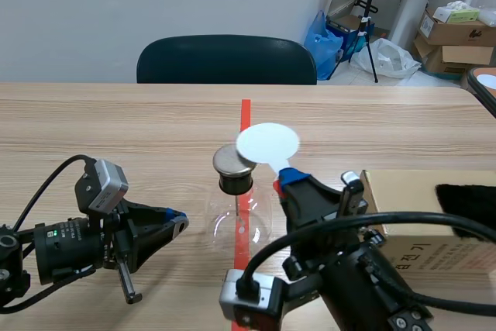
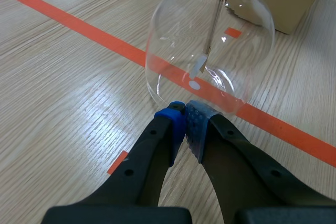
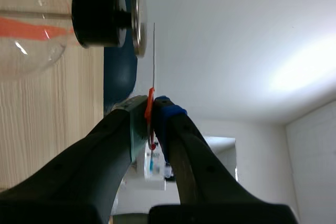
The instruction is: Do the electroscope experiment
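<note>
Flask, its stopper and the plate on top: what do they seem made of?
Flask: clear glossy glass; the tape shows through it and highlights glint. Stopper: matte black, probably rubber or plastic. Plate: likely metal, judging by its grey brushed sheen.

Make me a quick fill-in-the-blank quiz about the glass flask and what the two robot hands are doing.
1. The right hand is shut on the orange-red handle of a round disc coloured ____.
2. The glass flask is plugged by a black stopper carrying a plate made of ____.
3. The left hand sits low beside the flask, its fingers ____.
Missing words: white; metal; shut.
</note>
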`<state>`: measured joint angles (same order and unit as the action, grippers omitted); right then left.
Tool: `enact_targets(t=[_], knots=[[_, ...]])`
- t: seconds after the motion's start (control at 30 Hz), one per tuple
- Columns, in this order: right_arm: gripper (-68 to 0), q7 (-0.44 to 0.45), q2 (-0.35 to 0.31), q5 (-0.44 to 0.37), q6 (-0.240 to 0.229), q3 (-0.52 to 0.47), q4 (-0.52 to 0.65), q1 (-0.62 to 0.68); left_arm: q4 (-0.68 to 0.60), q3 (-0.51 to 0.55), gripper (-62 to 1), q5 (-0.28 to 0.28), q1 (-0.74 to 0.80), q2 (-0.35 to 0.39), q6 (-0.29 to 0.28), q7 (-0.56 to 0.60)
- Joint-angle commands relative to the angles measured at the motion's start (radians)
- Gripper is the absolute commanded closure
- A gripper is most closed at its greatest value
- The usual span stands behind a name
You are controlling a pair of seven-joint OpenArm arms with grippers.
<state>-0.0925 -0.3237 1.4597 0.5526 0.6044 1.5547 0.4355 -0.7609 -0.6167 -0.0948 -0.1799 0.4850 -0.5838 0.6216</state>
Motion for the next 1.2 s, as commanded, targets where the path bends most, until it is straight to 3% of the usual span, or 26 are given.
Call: enact_targets(t=[0.0,0.33,0.63,0.9,1.17], knots=[[-1.0,-0.045,0.002,0.001,0.008,-0.009,0.015,-0.009,-0.019,0.008,-3.0,-0.012,-0.003,-0.002,-0.002,0.014],[-1.0,-0.346,0.002,0.001,0.008,-0.009,0.015,-0.009,-0.019,0.008,-3.0,-0.012,-0.003,-0.002,-0.002,0.014],[-1.0,-0.500,0.002,0.001,0.008,-0.009,0.015,-0.009,-0.019,0.008,-3.0,-0.012,-0.003,-0.002,-0.002,0.014],[-1.0,-0.507,0.002,0.001,0.008,-0.009,0.015,-0.009,-0.019,0.008,-3.0,-0.012,-0.003,-0.002,-0.002,0.014],[-1.0,-0.388,0.002,0.001,0.008,-0.009,0.015,-0.009,-0.019,0.008,-3.0,-0.012,-0.003,-0.002,-0.002,0.014]])
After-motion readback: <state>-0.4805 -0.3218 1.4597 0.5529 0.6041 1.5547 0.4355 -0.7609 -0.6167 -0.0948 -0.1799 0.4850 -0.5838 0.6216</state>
